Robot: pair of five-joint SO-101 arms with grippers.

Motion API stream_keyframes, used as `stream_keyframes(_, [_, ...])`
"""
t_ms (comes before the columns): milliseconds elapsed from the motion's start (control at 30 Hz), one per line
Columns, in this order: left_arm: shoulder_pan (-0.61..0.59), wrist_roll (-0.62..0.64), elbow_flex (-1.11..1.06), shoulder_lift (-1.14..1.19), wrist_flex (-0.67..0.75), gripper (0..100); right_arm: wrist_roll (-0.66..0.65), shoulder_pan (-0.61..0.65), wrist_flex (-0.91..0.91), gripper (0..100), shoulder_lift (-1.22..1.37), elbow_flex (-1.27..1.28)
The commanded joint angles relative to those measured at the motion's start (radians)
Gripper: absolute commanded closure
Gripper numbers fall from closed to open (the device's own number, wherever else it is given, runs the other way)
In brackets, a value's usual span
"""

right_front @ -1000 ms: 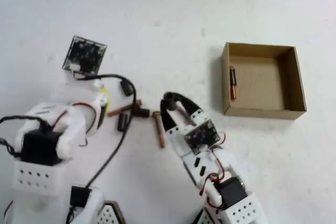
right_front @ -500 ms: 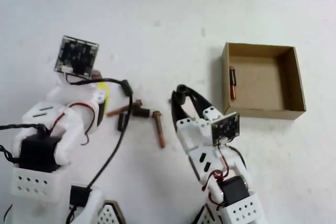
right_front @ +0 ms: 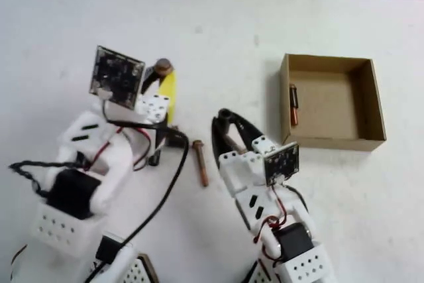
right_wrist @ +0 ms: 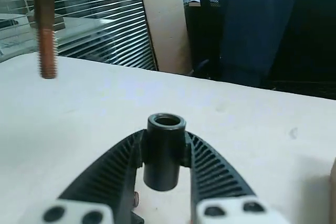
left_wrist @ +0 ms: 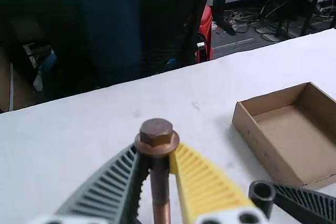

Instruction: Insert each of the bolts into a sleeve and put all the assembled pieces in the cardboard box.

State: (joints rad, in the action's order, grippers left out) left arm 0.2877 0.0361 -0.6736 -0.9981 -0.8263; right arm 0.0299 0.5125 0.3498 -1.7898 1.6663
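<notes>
High view of a white table (right_front: pixel 218 24), read from the left. The left gripper (left_wrist: pixel 155 155) is closed firmly on a copper bolt (left_wrist: pixel 156 136). Its grey and yellow fingers pinch the shaft just under the hex head, which leaves the threaded length bare for insertion. This bolt is held upright and clear of the table, head up, and the right wrist view shows its thread hanging downward in the air. Next on the table come the parts probably waiting their turn. A dark spare sleeve (right_front: pixel 177 140) sits partly hidden beside the left arm's cable, and a loose bolt (right_front: pixel 200 164) lies flat between the two arms. Further right, the right gripper (right_wrist: pixel 164 143) is clamped around a black sleeve (right_wrist: pixel 164 167). It grips the sleeve by its sides so that it stands upright with its open bore facing up, seemingly offered as a socket for the bolt. Bolt and sleeve are apart, so the insertion looks not yet begun. At the far right stands the open cardboard box (right_front: pixel 332 144), close to the right arm. One assembled piece (right_front: pixel 293 105) already lies inside it, along the wall nearest that gripper.
</notes>
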Motion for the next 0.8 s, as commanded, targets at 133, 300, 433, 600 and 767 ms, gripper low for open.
stream_keyframes(133, [0.047,0.011,-0.275,-0.191,0.433,98,0.006,0.01,-0.024,98.1,-0.01,0.002])
stream_keyframes(300, [0.088,0.012,-0.428,-0.309,0.545,98,0.006,0.019,-0.024,98.1,-0.01,0.002])
stream_keyframes(433, [0.09,0.037,-0.428,-0.308,0.549,98,0.005,0.019,-0.028,98.1,-0.01,0.0])
stream_keyframes(600, [0.09,0.112,-0.404,-0.306,0.545,98,-0.071,0.067,-0.056,98.1,-0.01,0.005])
stream_keyframes(767, [0.159,0.114,-0.331,-0.306,0.457,98,-0.087,0.087,-0.061,98.1,-0.01,0.023])
